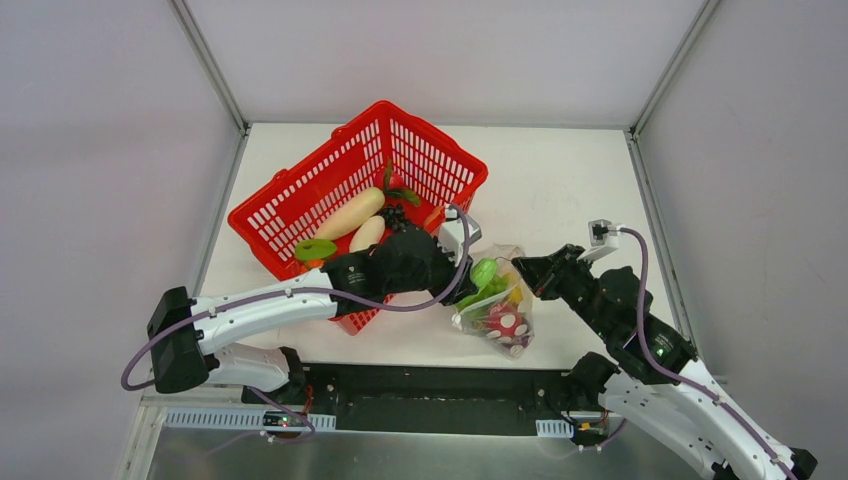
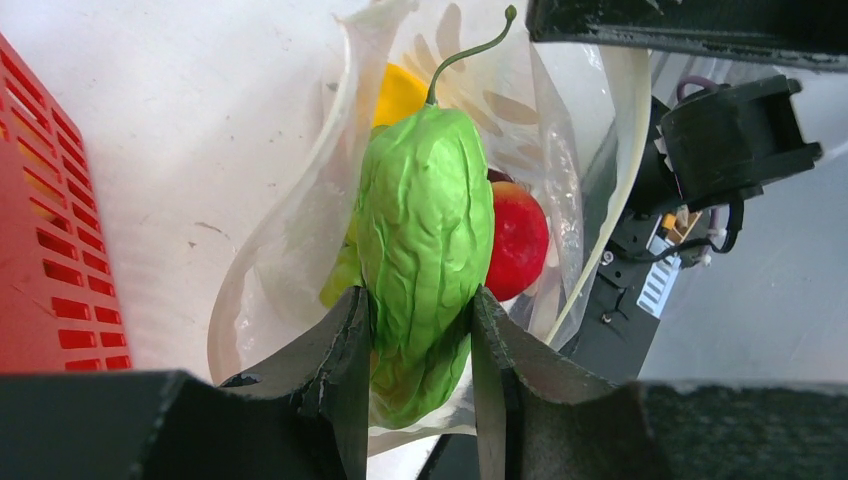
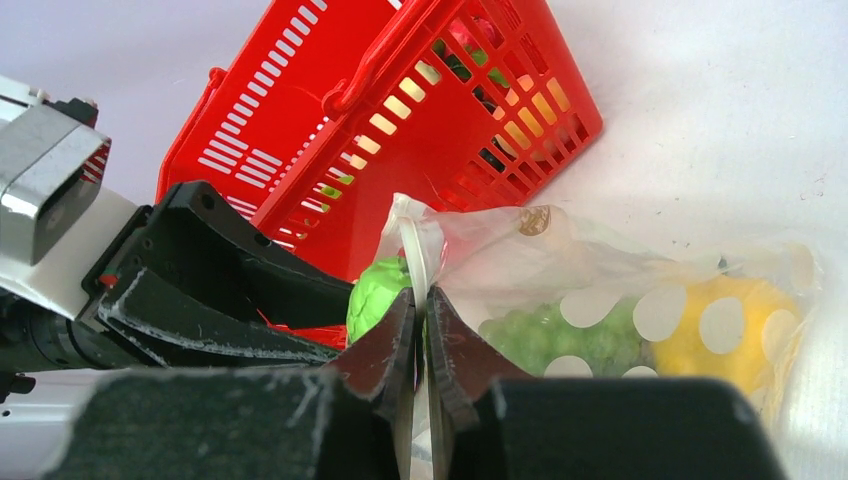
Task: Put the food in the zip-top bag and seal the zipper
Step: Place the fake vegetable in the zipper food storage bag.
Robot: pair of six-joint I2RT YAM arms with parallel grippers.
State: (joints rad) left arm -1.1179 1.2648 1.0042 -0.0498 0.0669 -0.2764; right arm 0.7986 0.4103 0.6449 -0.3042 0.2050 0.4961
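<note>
My left gripper [image 2: 420, 300] is shut on a wrinkled green toy vegetable [image 2: 425, 225] with a curled stem, held at the mouth of the zip-top bag [image 2: 290, 240]. Inside the dotted bag lie a red fruit [image 2: 518, 240] and a yellow piece [image 2: 398, 92]. Seen from above, the bag [image 1: 500, 305] lies at the table's front with the green vegetable [image 1: 484, 271] at its opening. My right gripper [image 3: 421, 300] is shut on the bag's whitish zipper [image 3: 412, 250] edge, holding it up. Green grapes [image 3: 560, 335] and a yellow food piece [image 3: 745, 320] show through the plastic.
A red slotted basket [image 1: 300, 200] stands at the back left, holding two long white radishes [image 1: 350, 213], a flat green disc [image 1: 315, 248] and some dark and orange pieces. The left arm reaches across in front of the basket. Grey walls close in both sides.
</note>
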